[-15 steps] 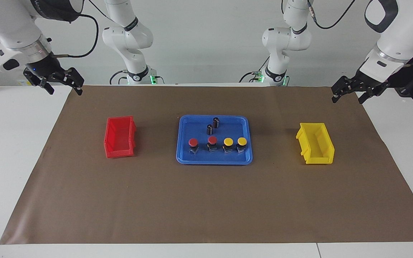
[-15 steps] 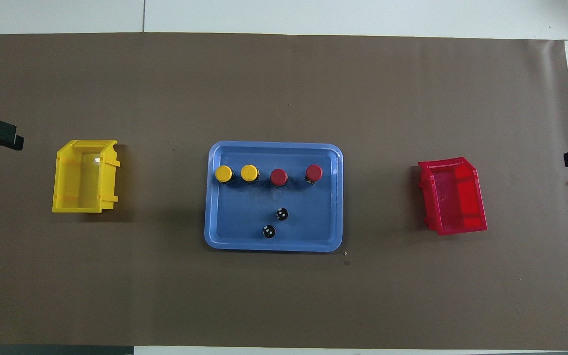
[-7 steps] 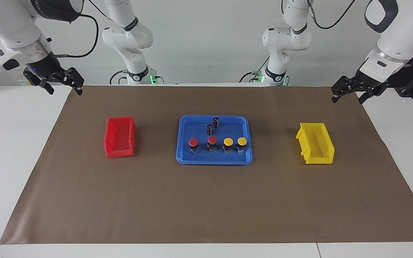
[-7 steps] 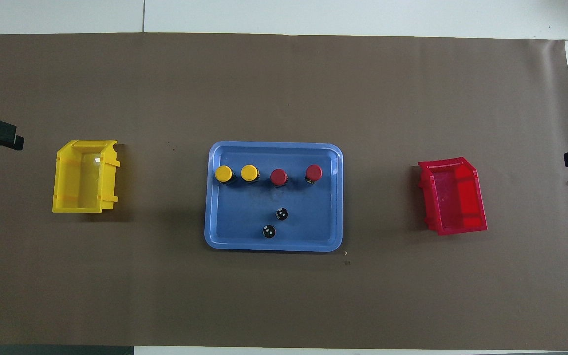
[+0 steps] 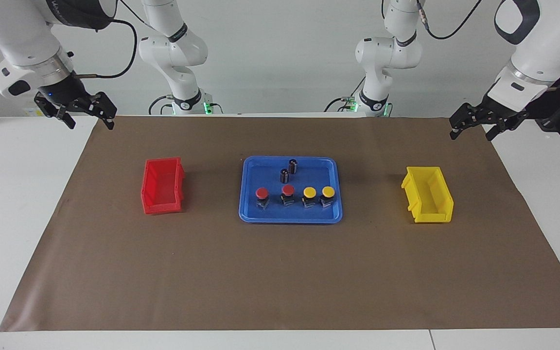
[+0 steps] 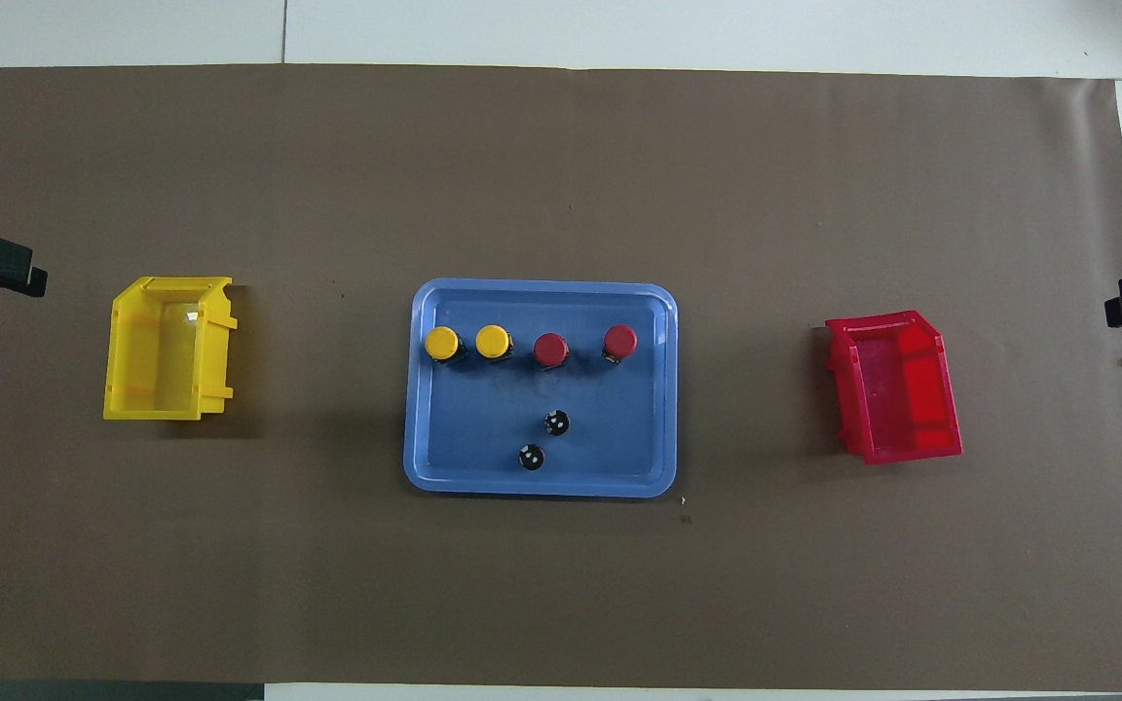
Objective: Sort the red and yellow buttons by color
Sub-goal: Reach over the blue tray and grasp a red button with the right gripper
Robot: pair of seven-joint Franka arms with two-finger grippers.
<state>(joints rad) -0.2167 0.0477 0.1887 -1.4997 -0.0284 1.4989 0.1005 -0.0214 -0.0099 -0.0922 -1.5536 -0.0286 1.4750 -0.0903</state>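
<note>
Two red buttons (image 5: 262, 193) (image 5: 288, 190) and two yellow buttons (image 5: 309, 192) (image 5: 328, 191) stand in a row in the blue tray (image 5: 260, 217), along its edge farther from the robots. The overhead view shows the yellow pair (image 6: 441, 343) (image 6: 493, 341) toward the left arm's end and the red pair (image 6: 550, 349) (image 6: 620, 340) toward the right arm's end. My right gripper (image 5: 89, 116) is open and empty, raised over the mat's edge at the right arm's end. My left gripper (image 5: 471, 130) is open and empty over the mat's edge at the left arm's end.
A red bin (image 5: 162, 209) lies on the brown mat toward the right arm's end and a yellow bin (image 5: 433, 217) toward the left arm's end. Two dark capless cylinders (image 5: 293, 166) (image 5: 284, 175) stand in the tray nearer to the robots than the buttons.
My right gripper has shifted slightly toward the middle of the table. The left gripper, the buttons and the bins have not moved.
</note>
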